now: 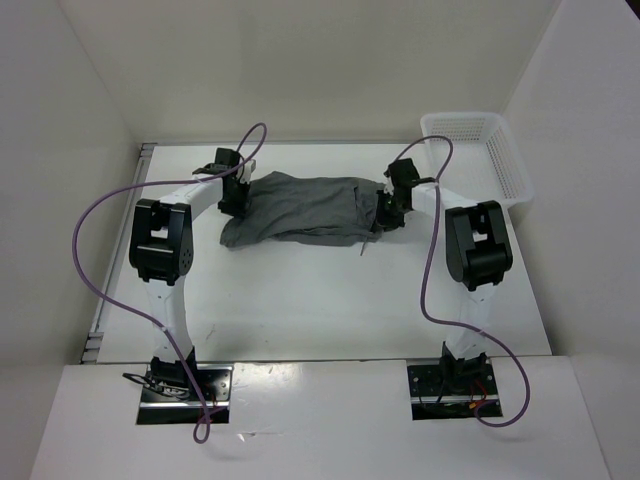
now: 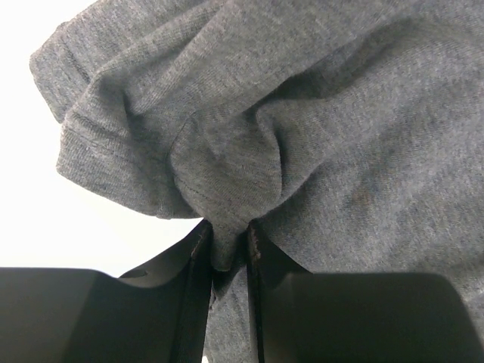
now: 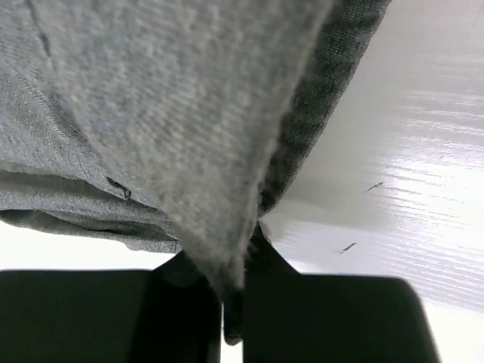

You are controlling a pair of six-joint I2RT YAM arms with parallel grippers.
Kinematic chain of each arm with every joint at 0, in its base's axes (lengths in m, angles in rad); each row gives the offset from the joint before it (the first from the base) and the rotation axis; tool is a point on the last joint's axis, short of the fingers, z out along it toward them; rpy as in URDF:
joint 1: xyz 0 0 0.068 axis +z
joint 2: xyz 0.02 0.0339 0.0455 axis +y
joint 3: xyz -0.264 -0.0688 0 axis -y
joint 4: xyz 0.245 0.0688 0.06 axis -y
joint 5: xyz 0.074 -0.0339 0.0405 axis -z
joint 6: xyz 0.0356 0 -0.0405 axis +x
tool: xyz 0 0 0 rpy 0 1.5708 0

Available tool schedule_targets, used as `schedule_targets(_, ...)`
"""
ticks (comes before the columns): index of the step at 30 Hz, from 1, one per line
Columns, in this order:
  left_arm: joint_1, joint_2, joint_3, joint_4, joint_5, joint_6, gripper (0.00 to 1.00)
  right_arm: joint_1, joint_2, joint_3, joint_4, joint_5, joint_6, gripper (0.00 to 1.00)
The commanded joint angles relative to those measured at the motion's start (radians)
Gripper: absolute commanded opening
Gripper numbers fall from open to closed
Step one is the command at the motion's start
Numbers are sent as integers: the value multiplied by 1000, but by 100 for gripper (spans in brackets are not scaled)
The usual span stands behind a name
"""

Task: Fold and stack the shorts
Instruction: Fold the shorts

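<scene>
The grey shorts (image 1: 305, 208) lie bunched across the far middle of the white table, stretched between both arms. My left gripper (image 1: 236, 190) is at their left end, shut on a pinched fold of the shorts (image 2: 249, 144), which runs down between the two black fingers (image 2: 198, 249). At the right end my right gripper (image 1: 388, 210) is shut on a cloth edge. In the right wrist view the shorts (image 3: 174, 113) hang over the jaws, and their darker band (image 3: 318, 98) shows along the right side.
A white mesh basket (image 1: 480, 150) stands at the far right corner of the table (image 1: 300, 300). White walls close in the back and both sides. Purple cables loop from each arm.
</scene>
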Motion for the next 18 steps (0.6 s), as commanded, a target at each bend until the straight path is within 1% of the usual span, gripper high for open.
schedule_targets(1,6,99,-93,-204,-100,27,28,8,39,25,-22,144,-78,0)
schedule_targets(3,15,90,-102,-192,-113,27,28,8,39,69,-12,170,-127,0)
schedule_targets(4,15,90,-102,-192,-113,27,28,8,27,83,-12,180,-186,0)
schedule_targets(6,26,81,-93,-192,-129,27,28,-1,14,105,10,180,-252,0)
schedule_targets(7,26,81,-78,-192,-139,27,28,-1,-1,122,10,156,-329,0)
schedule_targets(10,52,71,-32,-201,-140,27,28,-1,-33,143,-1,116,-430,0)
schedule_targets(11,63,62,-21,-201,-124,27,28,-1,-42,152,-16,104,-496,0)
schedule_targets(14,63,50,-10,-212,-80,27,28,-1,-93,152,-25,104,-596,0)
schedule_targets(15,63,38,-10,-221,-63,27,33,-1,-102,152,-39,95,-616,0)
schedule_targets(18,31,-5,-10,-221,-3,27,42,-1,-128,152,-48,95,-662,0)
